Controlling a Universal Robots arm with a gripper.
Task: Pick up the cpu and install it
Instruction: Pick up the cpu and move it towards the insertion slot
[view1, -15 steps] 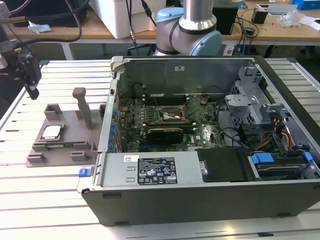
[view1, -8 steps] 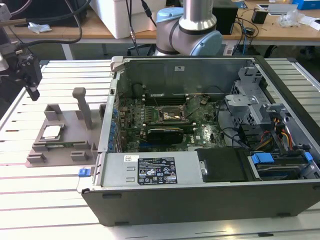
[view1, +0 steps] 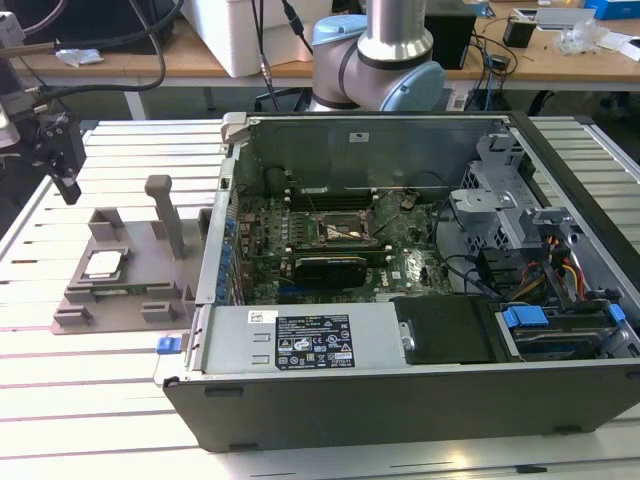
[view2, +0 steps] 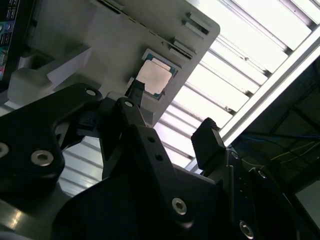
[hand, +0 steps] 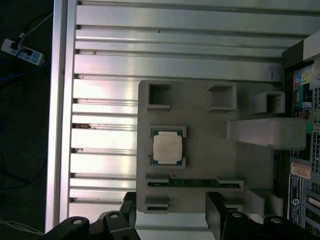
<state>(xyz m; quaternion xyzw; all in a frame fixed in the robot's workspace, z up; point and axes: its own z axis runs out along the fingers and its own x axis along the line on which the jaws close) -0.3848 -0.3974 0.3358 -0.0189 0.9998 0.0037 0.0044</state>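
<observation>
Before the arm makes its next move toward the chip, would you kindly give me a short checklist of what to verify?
1. Chip lying flat in its pocket of the grey tray: ok.
2. Nothing lying on top of the chip: ok.
3. Tool open, with nothing between its fingers: ok.
4. Tool centred over the chip: not ok; the chip lies apart from the fingers, further in on the tray.
5. Socket inside the computer case ready to take the chip: cannot tell.
</observation>
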